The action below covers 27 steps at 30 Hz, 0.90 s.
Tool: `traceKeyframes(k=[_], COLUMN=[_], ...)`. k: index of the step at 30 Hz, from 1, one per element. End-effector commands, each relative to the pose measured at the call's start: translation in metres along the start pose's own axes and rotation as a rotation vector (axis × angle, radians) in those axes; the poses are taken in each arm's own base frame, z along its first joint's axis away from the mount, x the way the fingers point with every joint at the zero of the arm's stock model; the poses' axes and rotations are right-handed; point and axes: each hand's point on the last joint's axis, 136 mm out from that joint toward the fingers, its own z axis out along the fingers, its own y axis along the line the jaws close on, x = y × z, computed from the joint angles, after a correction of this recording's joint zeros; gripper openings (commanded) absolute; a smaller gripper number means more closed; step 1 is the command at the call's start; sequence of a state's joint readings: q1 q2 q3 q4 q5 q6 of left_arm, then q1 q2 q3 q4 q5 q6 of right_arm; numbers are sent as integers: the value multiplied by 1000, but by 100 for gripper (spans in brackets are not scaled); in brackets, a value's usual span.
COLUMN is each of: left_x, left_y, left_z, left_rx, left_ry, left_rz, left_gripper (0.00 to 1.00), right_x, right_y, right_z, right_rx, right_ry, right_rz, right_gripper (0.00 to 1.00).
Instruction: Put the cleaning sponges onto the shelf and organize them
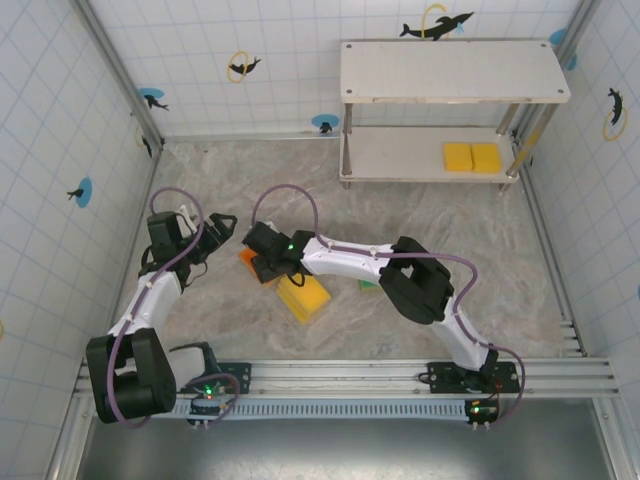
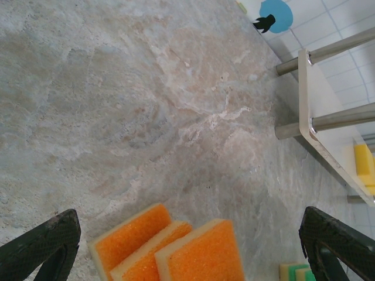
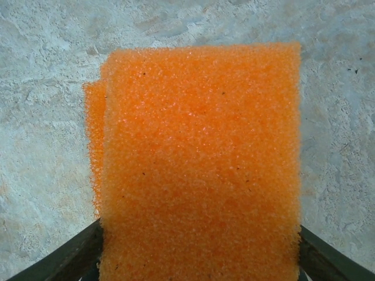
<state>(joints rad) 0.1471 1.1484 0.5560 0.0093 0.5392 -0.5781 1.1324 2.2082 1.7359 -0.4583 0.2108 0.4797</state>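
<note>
Right wrist view has the right gripper [image 3: 198,260] closing around a rectangular orange foam sponge [image 3: 199,158], well short of the pale two-tier metal-legged shelf [image 1: 455,70], likely for carrying beside the two yellow sponges [image 1: 471,157] on its lower board, while the left gripper [image 1: 212,237] hangs with fingers spread.
</note>
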Motion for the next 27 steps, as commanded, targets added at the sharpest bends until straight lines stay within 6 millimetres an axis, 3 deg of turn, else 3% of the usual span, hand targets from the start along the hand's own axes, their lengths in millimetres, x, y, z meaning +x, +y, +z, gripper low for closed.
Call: traceKeyframes(k=[1,13,27], left_x=[0,2,9], left_y=[1,4,3], left_z=[0,2,5], left_rx=[3,4,29], left_ry=[3,7,35], left_rz=[14,9,5], left_gripper=[98,98,97], right_x=[-4,-11,-14], right_y=[-4,-19,-44], right_z=[2,-9,-11], right_rx=[9,9,67], right_ry=[-27,-92,-102], right_rz=[2,47,60], right_gripper=[67,57,55])
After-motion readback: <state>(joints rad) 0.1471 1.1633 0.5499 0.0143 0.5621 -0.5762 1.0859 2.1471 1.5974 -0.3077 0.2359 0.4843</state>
